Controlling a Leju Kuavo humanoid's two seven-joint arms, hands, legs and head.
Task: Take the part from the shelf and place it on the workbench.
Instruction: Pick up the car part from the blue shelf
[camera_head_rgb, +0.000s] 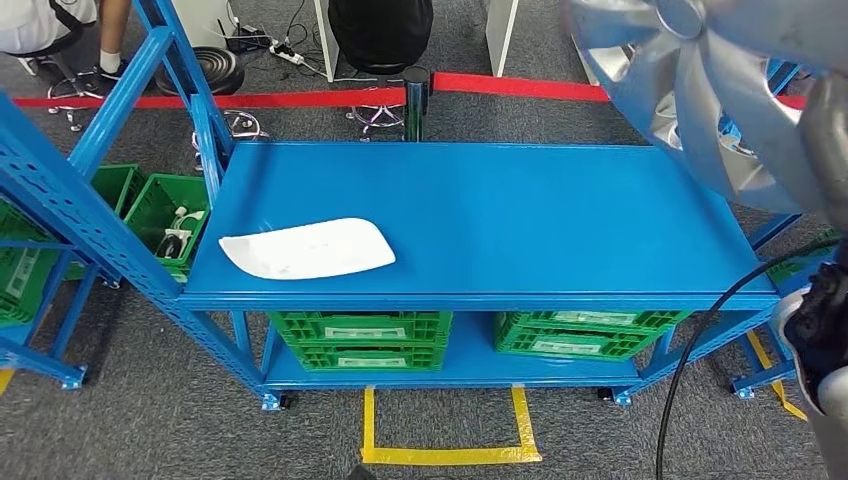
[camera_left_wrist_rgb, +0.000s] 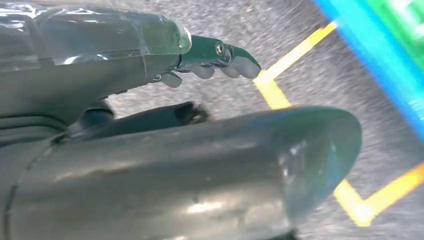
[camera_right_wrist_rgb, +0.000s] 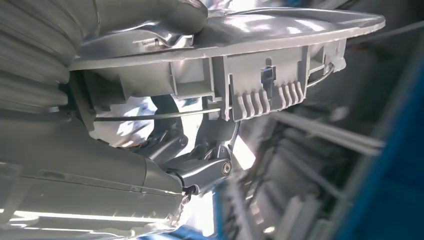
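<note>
Nearest, the left hand (camera_left_wrist_rgb: 210, 62) hangs over grey floor crossed by yellow tape (camera_head_rgb: 450, 452), fingers apart, holding nothing. The right hand (camera_right_wrist_rgb: 165, 145) clasps the silver part (camera_head_rgb: 700, 90), thumb over its smooth face and grey fingers on the ribbed underside, raised above the far right corner of the blue surface (camera_head_rgb: 520, 215). A white curved panel (camera_head_rgb: 308, 248) lies on the surface's near left. On the shelf beneath sit green crates (camera_head_rgb: 362, 340) with white labels too small to read. A green bin (camera_head_rgb: 165, 215) to the left holds pale items. Farther off runs a red barrier strip (camera_head_rgb: 250, 99).
</note>
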